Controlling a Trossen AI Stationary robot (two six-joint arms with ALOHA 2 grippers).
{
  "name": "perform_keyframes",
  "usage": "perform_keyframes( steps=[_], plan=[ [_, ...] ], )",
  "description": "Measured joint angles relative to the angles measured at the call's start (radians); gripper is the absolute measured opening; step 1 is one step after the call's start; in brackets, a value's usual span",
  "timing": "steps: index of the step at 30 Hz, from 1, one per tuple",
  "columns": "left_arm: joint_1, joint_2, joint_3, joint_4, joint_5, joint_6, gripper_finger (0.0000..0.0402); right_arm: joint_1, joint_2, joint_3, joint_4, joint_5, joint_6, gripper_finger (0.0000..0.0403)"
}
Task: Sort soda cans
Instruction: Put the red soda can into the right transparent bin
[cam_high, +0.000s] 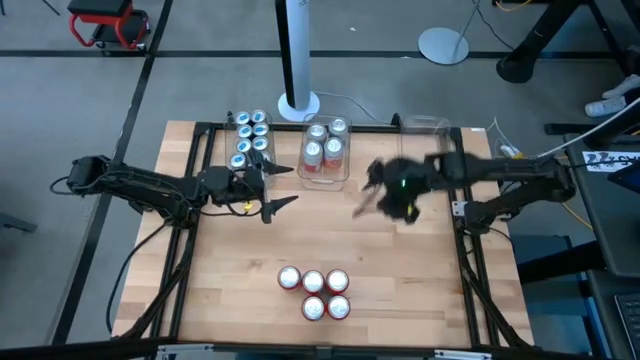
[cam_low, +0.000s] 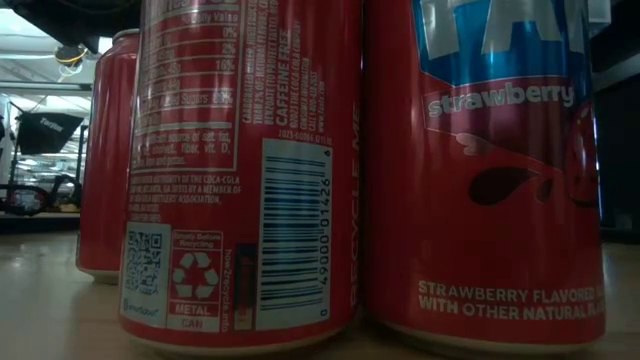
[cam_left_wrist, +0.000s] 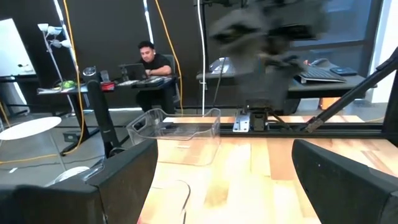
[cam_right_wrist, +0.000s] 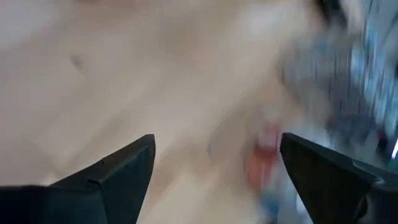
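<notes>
The cans are hard, smooth and round. They are likely light and could slip or dent, so grab one round its middle.

Five red cans (cam_high: 313, 293) stand on the worktop (cam_high: 230, 270). Eight blue cans (cam_high: 250, 136) fill one tub (cam_high: 272, 142). Four cans (cam_high: 324, 146) fill another.

Left fingers (cam_high: 282, 186) and right fingers (cam_high: 368, 192) are apart, holding nothing.

Right claw (cam_high: 378, 195) motion-blurred

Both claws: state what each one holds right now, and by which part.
Nothing is held. The left claw is open and empty beside the tub of blue cans; the right claw is open and empty over bare table.
</notes>
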Motion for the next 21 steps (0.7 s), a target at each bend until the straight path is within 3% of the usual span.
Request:
perform_keyframes(
  steps=[8, 15, 21],
  plan=[
    [-0.019, 0.000, 0.000, -0.003, 0.000, -0.008, 0.0359, 0.254, 0.121, 0.000, 0.161, -0.011, 0.018, 0.0347],
    [-0.090, 0.000, 0.000, -0.074, 0.000, -0.016, 0.0359, 0.363, 0.242, 0.000, 0.306, -0.046, 0.123, 0.0347],
    [-0.237, 0.000, 0.000, -0.088, 0.001, 0.001, 0.0359, 0.394, 0.325, 0.072, 0.298, -0.057, 0.201, 0.0347]
  ],
)
